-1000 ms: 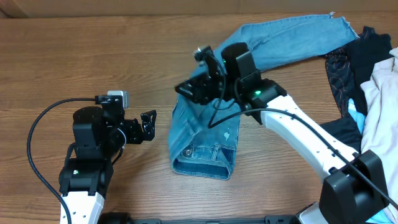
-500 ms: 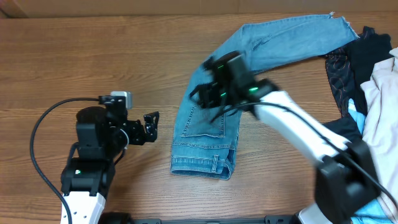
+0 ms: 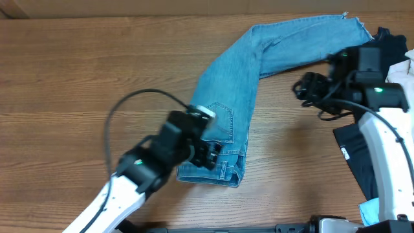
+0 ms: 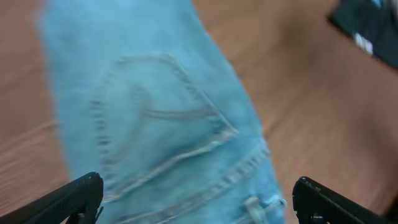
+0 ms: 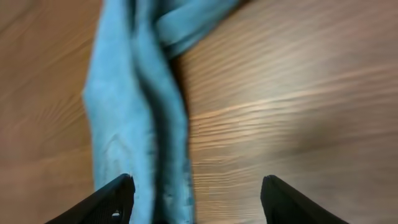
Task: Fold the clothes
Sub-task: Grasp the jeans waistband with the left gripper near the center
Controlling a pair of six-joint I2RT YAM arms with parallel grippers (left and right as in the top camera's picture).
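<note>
Light blue jeans (image 3: 228, 90) lie on the tabletop (image 3: 84, 65), waistband nearest, legs stacked and bent toward the far right. Left gripper (image 3: 212, 154), wide open, hovers over the back pocket (image 4: 155, 118), probably to grasp the seat end. Right gripper (image 3: 303, 87), open and empty, hangs beside the legs. No container appears.

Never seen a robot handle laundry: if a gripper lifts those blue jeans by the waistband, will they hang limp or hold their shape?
Probably limp: the jeans lie bent and creased on the table, so the legs would likely trail. The stitched waistband looks thicker, probably firmer to pinch. Pushed, they'd likely bunch rather than slide.
</note>
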